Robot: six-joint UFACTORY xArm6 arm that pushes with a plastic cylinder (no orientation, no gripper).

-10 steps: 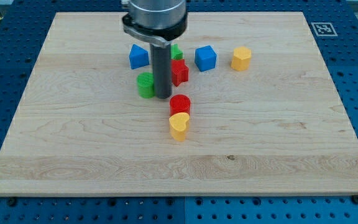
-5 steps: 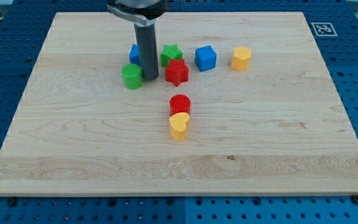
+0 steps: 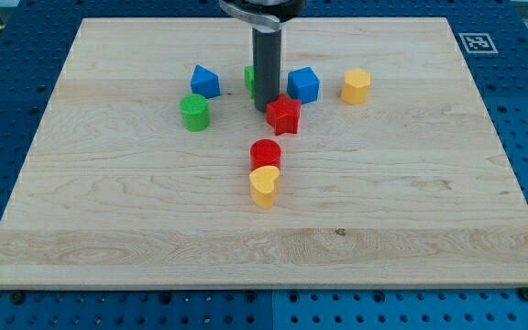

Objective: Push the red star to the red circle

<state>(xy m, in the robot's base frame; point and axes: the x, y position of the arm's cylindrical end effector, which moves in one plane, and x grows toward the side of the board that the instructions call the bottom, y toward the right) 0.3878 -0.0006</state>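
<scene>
The red star [image 3: 284,115] lies just above the board's middle. The red circle [image 3: 266,153] sits a short way below it and slightly to the left, with a gap between them. My tip [image 3: 266,109] stands at the star's upper left edge, touching or nearly touching it. The rod hides most of a green star [image 3: 248,77] behind it.
A yellow heart [image 3: 264,186] touches the red circle's lower side. A blue cube [image 3: 303,84] is right of the rod, a yellow block [image 3: 356,86] farther right. A blue block [image 3: 204,81] and a green cylinder [image 3: 193,112] lie to the left.
My tip swung from left of the red star up and to the right, now at its upper left. The red star shifted right and slightly down. The green cylinder was pushed left earlier.
</scene>
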